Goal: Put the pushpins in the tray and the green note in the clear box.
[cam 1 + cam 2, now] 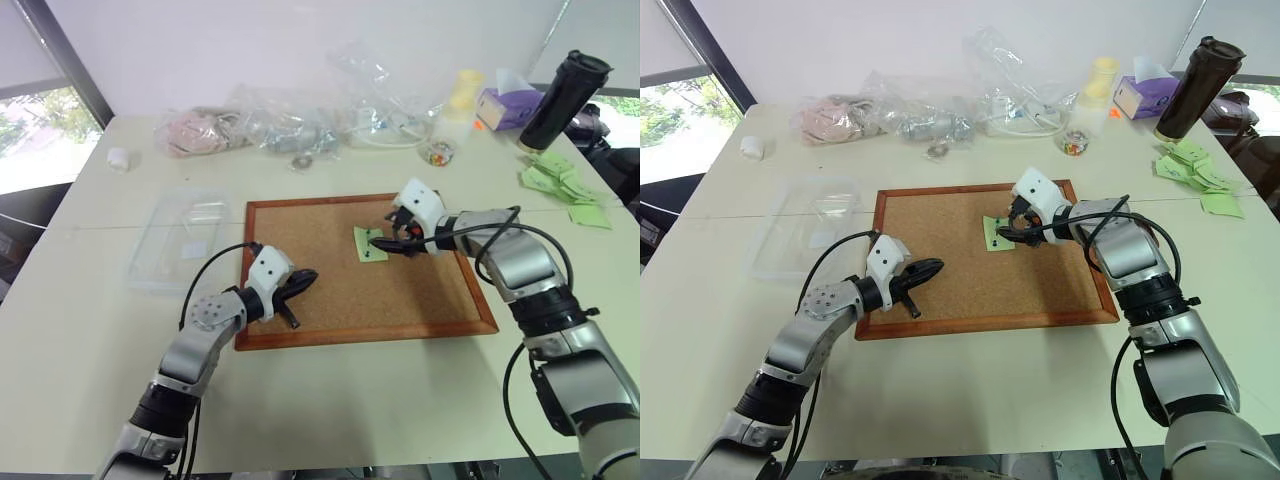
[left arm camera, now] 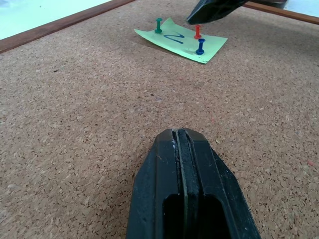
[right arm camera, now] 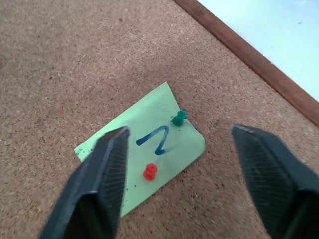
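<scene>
The green note (image 3: 144, 159) lies on the corkboard (image 1: 330, 290), marked with a blue "2". Three pushpins hold it: a green one (image 2: 158, 25), a red one (image 2: 198, 31) and a blue one (image 2: 200, 46). My right gripper (image 1: 385, 240) hovers just over the note, open, with a finger (image 3: 107, 169) on either side of the pins and nothing gripped. My left gripper (image 1: 300, 285) is shut and empty, low over the board's near left part and pointing towards the note. The clear box (image 1: 180, 240) sits left of the board. The tray is out of view.
Soft clear plastic bags (image 1: 290, 120) are heaped along the table's far side. A small jar of coloured bits (image 1: 438, 152), a purple tissue box (image 1: 505, 105) and a dark tumbler (image 1: 562, 98) stand at the back right. Pale green slips (image 1: 565, 185) lie at the right.
</scene>
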{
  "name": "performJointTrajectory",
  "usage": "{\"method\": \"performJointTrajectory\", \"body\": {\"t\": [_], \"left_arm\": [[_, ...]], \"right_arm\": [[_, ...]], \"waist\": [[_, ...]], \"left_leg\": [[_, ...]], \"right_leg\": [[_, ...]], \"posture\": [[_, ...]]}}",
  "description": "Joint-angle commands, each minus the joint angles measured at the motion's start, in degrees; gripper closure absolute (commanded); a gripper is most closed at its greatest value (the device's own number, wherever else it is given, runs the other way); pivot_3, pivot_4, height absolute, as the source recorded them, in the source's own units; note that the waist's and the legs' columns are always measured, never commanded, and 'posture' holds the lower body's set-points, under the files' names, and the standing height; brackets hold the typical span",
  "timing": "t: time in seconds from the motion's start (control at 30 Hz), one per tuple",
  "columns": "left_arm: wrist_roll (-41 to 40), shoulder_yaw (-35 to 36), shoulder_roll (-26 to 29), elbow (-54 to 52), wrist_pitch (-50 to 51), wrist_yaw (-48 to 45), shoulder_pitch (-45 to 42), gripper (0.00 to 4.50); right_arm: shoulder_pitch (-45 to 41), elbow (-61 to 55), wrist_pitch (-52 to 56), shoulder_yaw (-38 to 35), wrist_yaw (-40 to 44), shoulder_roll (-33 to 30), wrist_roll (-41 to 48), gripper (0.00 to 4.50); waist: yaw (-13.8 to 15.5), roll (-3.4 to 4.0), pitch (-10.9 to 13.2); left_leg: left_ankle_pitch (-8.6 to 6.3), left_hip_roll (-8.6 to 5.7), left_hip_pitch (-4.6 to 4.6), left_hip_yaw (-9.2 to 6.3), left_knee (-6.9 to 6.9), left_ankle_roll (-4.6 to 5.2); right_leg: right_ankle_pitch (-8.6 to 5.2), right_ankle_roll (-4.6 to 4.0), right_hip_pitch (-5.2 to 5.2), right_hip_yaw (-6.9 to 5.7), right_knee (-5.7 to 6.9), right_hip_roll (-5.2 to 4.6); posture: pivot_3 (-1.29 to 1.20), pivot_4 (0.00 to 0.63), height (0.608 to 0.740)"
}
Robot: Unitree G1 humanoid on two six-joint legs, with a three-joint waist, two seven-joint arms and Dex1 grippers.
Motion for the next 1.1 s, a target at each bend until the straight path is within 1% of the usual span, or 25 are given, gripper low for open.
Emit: {"method": "performJointTrajectory", "body": {"t": [0.03, 0.27, 0.5, 0.53, 0.6, 0.67, 0.73, 0.77, 0.87, 1.1], "left_arm": [[0.92, -1.02, -0.16, 0.5, 1.04, -0.08, 1.76, 4.5], [1.26, -1.21, -0.5, 0.44, 0.9, -0.07, 1.9, 4.5], [1.52, -1.36, -0.45, 0.2, 0.66, -0.57, 2.57, 4.5], [1.48, -1.35, -0.49, -0.02, 0.76, -0.53, 2.73, 4.5], [1.41, -1.31, -0.57, -0.28, 0.89, -0.42, 2.91, 4.5], [1.42, -1.23, -0.69, -0.32, 0.93, -0.28, 2.95, 4.5], [1.59, -1.19, -0.75, -0.52, 0.81, -0.13, 3.09, 4.5], [1.63, -1.13, -0.83, -0.52, 0.85, -0.06, 3.04, 4.5], [1.71, -0.96, -1.0, -0.57, 0.98, -0.01, 2.97, 4.5], [1.74, -1.42, -0.85, -0.53, 1.47, -0.67, 3.27, 4.5]], "right_arm": [[-2.68, 3.26, -1.91, -1.28, 0.27, 1.61, -0.86, 1.17], [-6.17, 11.53, -5.34, -1.09, -0.16, 4.52, -3.03, 1.17], [-7.46, 15.76, -6.96, -1.16, 0.73, 6.22, -4.18, 1.17], [-7.49, 15.92, -7.18, -1.12, 1.03, 6.27, -4.3, 1.4], [-7.55, 16.18, -7.45, -1.18, 1.47, 6.41, -4.57, 2.07], [-7.65, 16.53, -7.78, -1.32, 1.76, 6.69, -4.82, 2.98], [-7.64, 16.57, -7.74, -1.28, 1.98, 6.76, -5.09, 4.09], [-7.68, 16.58, -7.62, -1.3, 2.1, 6.76, -5.23, 4.43], [-7.64, 15.86, -6.89, -1.72, 2.58, 6.57, -5.18, 4.43], [-7.14, 6.75, 1.18, -8.09, 1.37, 4.4, -0.6, 4.43]], "waist": [[-0.02, 0.0, 0.0], [-0.09, 0.01, -0.01], [-0.18, 0.04, -0.02], [-0.19, 0.04, -0.02], [-0.21, 0.04, -0.03], [-0.21, 0.05, -0.03], [-0.32, 0.05, -0.03], [-0.33, 0.07, -0.05], [-0.3, 0.09, -0.07], [-0.17, 0.1, -0.07]], "left_leg": [[0.0, 0.0, 0.0, 0.0, 0.0, 0.0], [0.0, 0.0, -0.01, 0.01, -0.01, 0.0], [0.0, 0.0, 0.01, 0.0, -0.01, 0.0], [0.0, 0.0, 0.01, 0.0, -0.01, 0.0], [0.0, 0.0, 0.01, 0.0, -0.01, 0.0], [0.0, 0.0, 0.01, 0.0, -0.01, 0.0], [0.0, 0.0, 0.01, 0.0, -0.01, 0.0], [0.0, 0.0, 0.01, 0.0, -0.01, 0.0], [0.0, -0.01, 0.01, 0.0, 0.0, 0.0], [0.0, -0.04, -0.07, 0.0, -0.01, 0.0]], "right_leg": [[0.0, 0.0, 0.0, 0.0, 0.01, 0.0], [0.0, 0.0, -0.03, -0.01, 0.02, 0.0], [0.0, 0.0, -0.03, -0.01, 0.05, 0.0], [0.0, 0.0, -0.03, -0.01, 0.05, 0.0], [0.0, 0.0, -0.03, -0.01, 0.06, -0.01], [0.0, 0.0, -0.03, -0.01, 0.06, -0.01], [0.0, 0.0, -0.03, -0.01, 0.06, -0.01], [0.0, 0.0, -0.04, -0.01, 0.06, -0.01], [0.0, 0.0, -0.03, -0.02, 0.08, -0.01], [0.0, 0.0, -0.12, -0.01, 0.1, -0.03]], "posture": [[0.0, 0.15, 0.74], [0.0, 0.15, 0.74], [0.0, 0.15, 0.74], [0.0, 0.15, 0.74], [0.0, 0.15, 0.74], [0.0, 0.15, 0.74], [0.0, 0.15, 0.74], [0.0, 0.15, 0.74], [0.0, 0.15, 0.74], [0.0, 0.15, 0.74]]}}
